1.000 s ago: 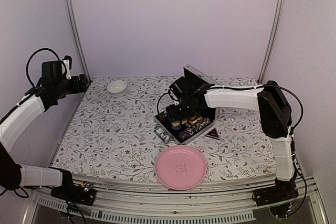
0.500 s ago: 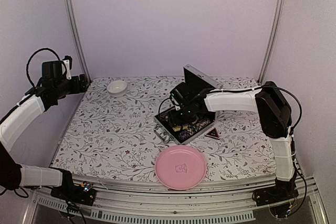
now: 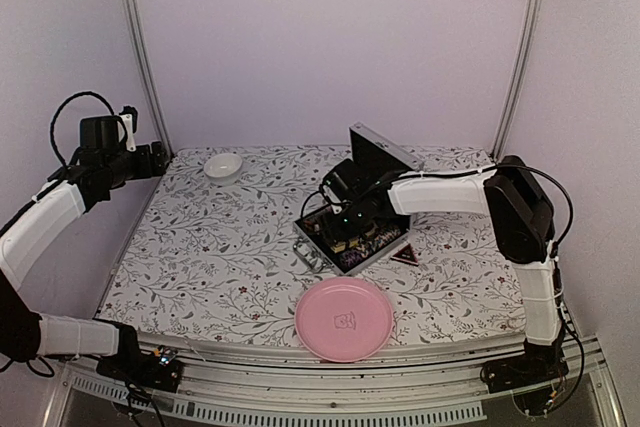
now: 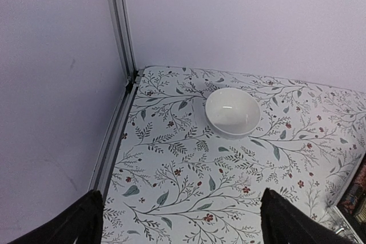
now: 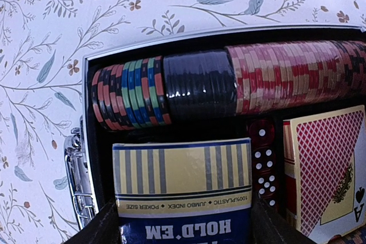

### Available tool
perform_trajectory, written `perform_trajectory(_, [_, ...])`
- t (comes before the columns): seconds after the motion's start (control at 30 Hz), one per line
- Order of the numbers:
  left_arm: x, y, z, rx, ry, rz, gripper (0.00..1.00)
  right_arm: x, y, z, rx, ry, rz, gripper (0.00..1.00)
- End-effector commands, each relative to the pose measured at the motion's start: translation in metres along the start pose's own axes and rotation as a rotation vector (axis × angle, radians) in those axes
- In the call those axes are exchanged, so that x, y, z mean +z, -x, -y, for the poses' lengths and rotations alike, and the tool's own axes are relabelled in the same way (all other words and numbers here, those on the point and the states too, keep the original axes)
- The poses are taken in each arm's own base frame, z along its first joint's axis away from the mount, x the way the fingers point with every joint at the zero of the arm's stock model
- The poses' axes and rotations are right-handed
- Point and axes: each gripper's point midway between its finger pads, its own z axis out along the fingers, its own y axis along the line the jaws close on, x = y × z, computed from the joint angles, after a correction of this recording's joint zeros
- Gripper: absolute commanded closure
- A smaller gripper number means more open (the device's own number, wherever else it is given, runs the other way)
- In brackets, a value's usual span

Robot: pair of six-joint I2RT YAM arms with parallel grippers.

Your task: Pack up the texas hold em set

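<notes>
The silver case lies open mid-table, its lid raised behind. Inside, the right wrist view shows a row of poker chips, red dice and a red-backed card deck. My right gripper is shut on a blue and yellow boxed card deck, both fingers against its sides, low over the case's slot beside the dice. The right gripper hides the box's lower part. My left gripper hangs open and empty at the back left corner, above the cloth.
A small white bowl sits at the back left, to the right of the left gripper. A pink plate lies at the front edge before the case. A small dark triangular piece lies right of the case. Chrome handle on the case's near side.
My right gripper has sunk lower into the case with the boxed deck and shifted slightly toward the front. The left arm has not moved.
</notes>
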Motion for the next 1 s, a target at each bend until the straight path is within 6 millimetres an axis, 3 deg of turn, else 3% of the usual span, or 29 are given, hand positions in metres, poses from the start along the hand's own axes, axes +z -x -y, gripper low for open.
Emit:
perform_trajectory(0.0, [0.004, -0.003, -0.002, 0.008, 0.005, -0.011, 0.04, 0.012, -0.012, -0.001, -0.059, -0.025, -0.029, 0.54])
perform_trajectory(0.33, [0.005, -0.004, -0.002, 0.010, 0.006, -0.014, 0.05, 0.020, -0.007, -0.002, -0.096, -0.035, -0.016, 0.49])
perform_trajectory(0.67, [0.004, -0.004, -0.002, 0.010, 0.003, -0.014, 0.04, 0.001, 0.009, -0.006, -0.099, -0.018, 0.027, 0.26])
perform_trajectory(0.97, [0.004, -0.003, -0.002, 0.009, 0.001, -0.011, 0.04, -0.030, 0.022, -0.011, -0.071, 0.017, 0.075, 0.21])
